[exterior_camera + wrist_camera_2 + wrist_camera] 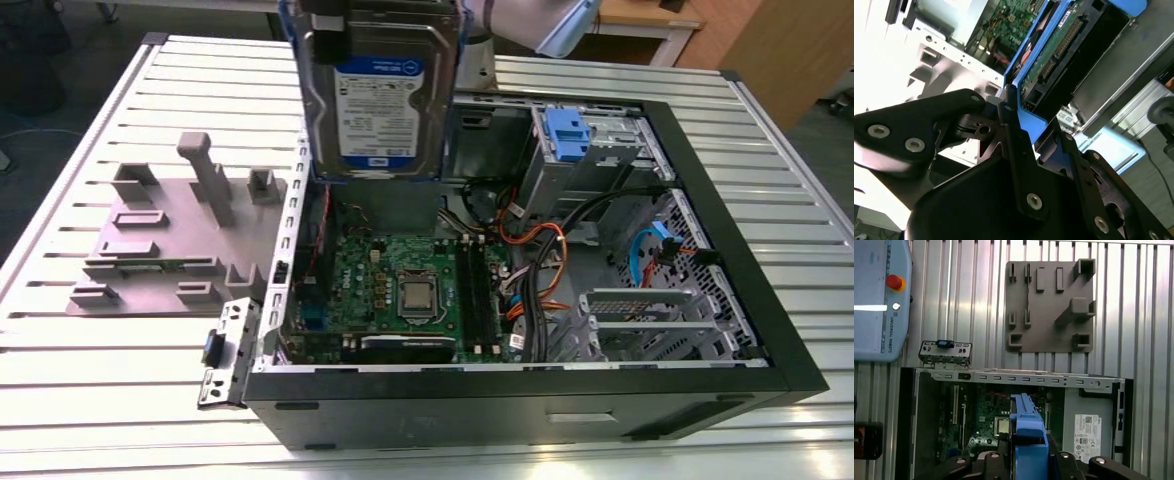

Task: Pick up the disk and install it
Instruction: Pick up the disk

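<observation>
Holding the disk upright in the air above the open computer case and its motherboard. Pinching the disk's blue carrier rail between the fingers of the gripper. Lying below: orange and black cables, a blue latch piece. Resting beside the case on the table: a grey fixture plate. Cutting off the disk's top at the exterior view's upper edge; hiding part of the case interior behind the disk.
</observation>
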Motion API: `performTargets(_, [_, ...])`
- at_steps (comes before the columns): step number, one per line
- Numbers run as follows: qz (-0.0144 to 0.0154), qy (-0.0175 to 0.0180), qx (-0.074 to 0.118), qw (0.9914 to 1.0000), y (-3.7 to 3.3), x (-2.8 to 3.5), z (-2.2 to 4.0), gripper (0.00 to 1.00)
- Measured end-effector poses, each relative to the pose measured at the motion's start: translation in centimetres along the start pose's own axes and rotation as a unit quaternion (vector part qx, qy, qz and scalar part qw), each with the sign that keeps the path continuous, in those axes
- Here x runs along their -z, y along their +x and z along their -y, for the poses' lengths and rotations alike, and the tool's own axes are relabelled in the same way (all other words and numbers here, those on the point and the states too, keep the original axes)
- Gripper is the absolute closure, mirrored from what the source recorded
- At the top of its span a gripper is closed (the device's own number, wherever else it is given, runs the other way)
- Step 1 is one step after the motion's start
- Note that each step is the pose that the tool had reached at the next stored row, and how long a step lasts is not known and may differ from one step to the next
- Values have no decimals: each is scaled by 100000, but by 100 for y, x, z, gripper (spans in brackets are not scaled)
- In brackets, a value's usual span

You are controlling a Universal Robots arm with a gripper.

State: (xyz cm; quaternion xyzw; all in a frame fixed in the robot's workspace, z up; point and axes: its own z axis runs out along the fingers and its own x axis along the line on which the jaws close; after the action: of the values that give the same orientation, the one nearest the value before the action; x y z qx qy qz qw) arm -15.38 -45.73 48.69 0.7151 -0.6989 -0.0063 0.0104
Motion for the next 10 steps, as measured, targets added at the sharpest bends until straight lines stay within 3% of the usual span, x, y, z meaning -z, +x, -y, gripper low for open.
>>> performTargets(10, [-1,-1,-2,100000,8,-1,346,64])
